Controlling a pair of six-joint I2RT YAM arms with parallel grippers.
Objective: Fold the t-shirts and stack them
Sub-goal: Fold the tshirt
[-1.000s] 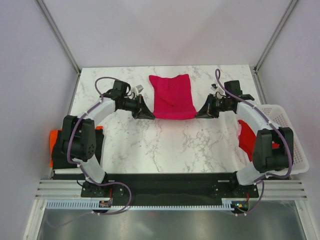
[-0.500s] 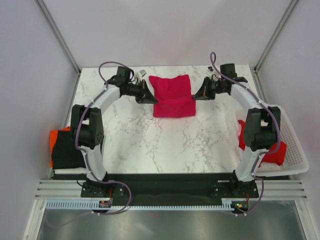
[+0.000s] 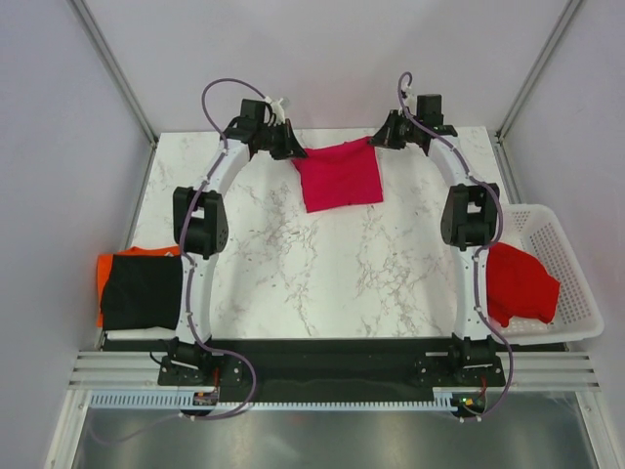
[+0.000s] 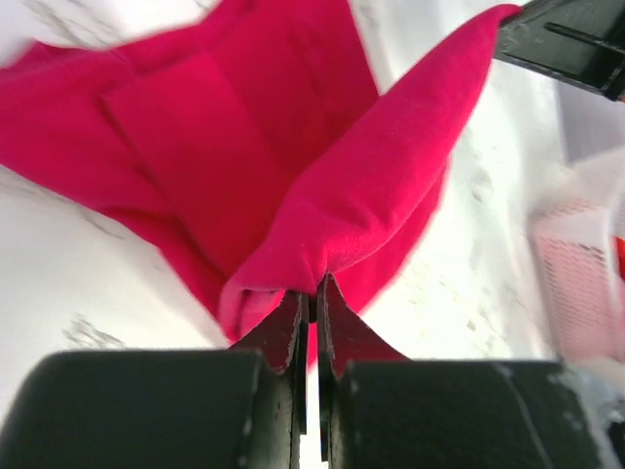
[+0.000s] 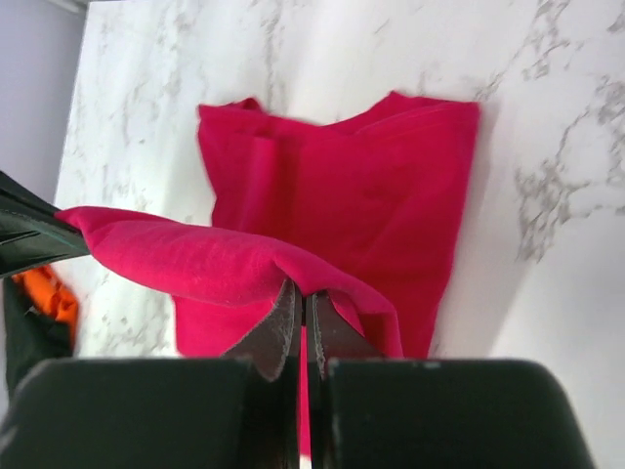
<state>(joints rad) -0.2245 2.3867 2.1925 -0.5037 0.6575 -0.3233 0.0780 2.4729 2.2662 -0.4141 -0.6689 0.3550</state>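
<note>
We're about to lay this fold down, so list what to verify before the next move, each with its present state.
1. Left gripper shut on the crimson-pink t-shirt: ok.
2. Right gripper shut on the same shirt: ok.
3. Lifted edge runs from one gripper to the other: ok.
4. Rest of the shirt lies on the marble table: ok.
5. Layers underneath lined up square: cannot tell, wrinkles show.
6. Stack at the near left, black t-shirt on top of orange t-shirt: ok.
</note>
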